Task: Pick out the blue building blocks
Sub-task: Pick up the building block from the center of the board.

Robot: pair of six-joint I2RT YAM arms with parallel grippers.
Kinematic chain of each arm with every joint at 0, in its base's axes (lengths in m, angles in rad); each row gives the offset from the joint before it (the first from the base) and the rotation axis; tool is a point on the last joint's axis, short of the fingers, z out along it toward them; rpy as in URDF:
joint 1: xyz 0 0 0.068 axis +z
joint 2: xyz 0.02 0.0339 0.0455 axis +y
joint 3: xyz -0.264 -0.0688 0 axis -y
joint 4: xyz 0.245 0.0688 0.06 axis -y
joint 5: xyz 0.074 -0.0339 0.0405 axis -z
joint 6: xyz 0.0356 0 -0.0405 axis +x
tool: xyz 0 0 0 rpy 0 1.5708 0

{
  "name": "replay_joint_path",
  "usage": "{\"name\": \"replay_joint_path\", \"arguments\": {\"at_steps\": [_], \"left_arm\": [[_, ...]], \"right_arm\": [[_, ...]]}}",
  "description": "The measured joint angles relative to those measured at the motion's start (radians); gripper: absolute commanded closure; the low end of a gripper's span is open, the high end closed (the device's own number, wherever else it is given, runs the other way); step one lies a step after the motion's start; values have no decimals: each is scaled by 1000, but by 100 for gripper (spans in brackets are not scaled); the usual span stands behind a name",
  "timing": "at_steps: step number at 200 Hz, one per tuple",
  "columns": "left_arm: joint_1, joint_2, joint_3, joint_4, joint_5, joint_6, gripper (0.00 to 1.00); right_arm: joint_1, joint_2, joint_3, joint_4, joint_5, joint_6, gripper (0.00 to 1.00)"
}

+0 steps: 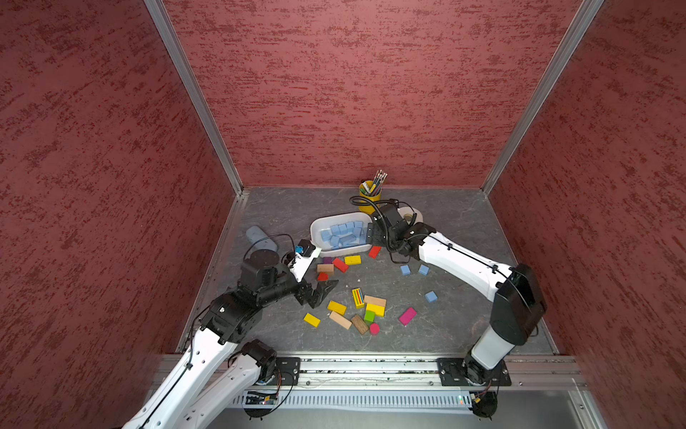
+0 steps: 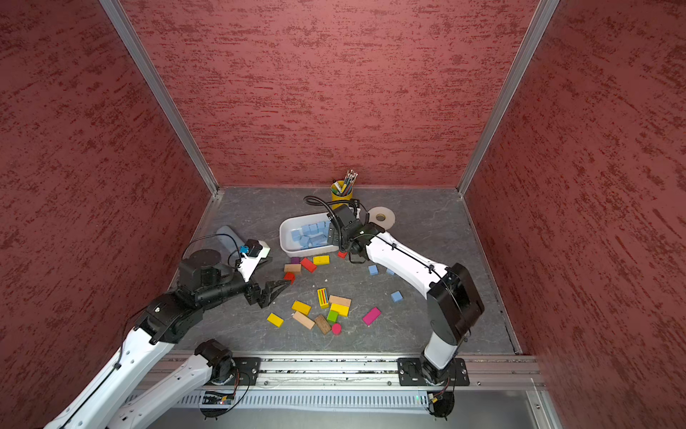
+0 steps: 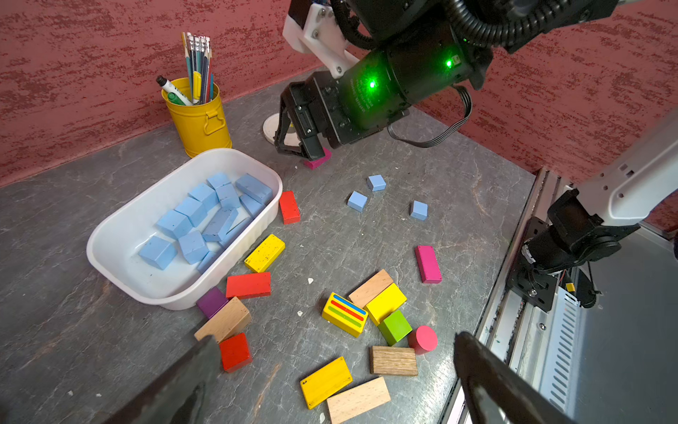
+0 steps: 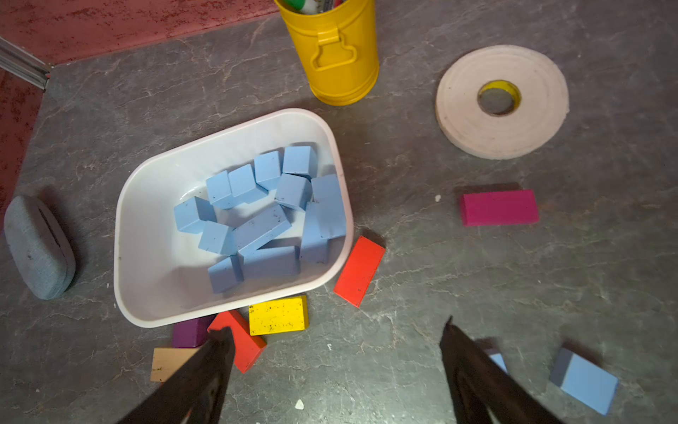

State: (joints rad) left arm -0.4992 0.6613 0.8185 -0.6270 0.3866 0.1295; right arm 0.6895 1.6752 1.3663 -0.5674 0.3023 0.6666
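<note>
Hovering at the end of the white tub, the right tool is spread wide with nothing between its fingers: released, empty. Over on the other side the left tool is just as wide and just as empty, hanging high above the mixed pile with a red block close by one finger.

So where's the blue? Most of it is home already: a heap of blue blocks lies jumbled in that tub, cubes and longer bars piled on each other. Three blue cubes sit out on the table, all on the right arm's side. Two are near each other but apart, and the third is further toward the rail, clear of the coloured pile.

These look like small painted wooden cubes, so I'd reckon light, stiff and not fragile, though the smooth paint may be a bit slick. The flat opposite faces are the place to pinch, square across the middle. Each cube lies turned a little differently, so the wrist will likely need lining up first. With the pair, I'd worry about a finger nudging the neighbour on the way down. That magenta block stays put; wrong colour.
</note>
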Motion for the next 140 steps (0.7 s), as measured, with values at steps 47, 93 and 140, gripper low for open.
{"name": "replay_joint_path", "arguments": {"at_steps": [47,93,140], "left_arm": [[0,3,0,0,9,0,0],[0,8,0,0,17,0,0],[0,11,0,0,33,2,0]], "right_arm": [[-19,-62,-136,25,-1,52,10],[-43,-93,-237,25,0,73,10],[-83,-105,-304,26,5,67,10]]}}
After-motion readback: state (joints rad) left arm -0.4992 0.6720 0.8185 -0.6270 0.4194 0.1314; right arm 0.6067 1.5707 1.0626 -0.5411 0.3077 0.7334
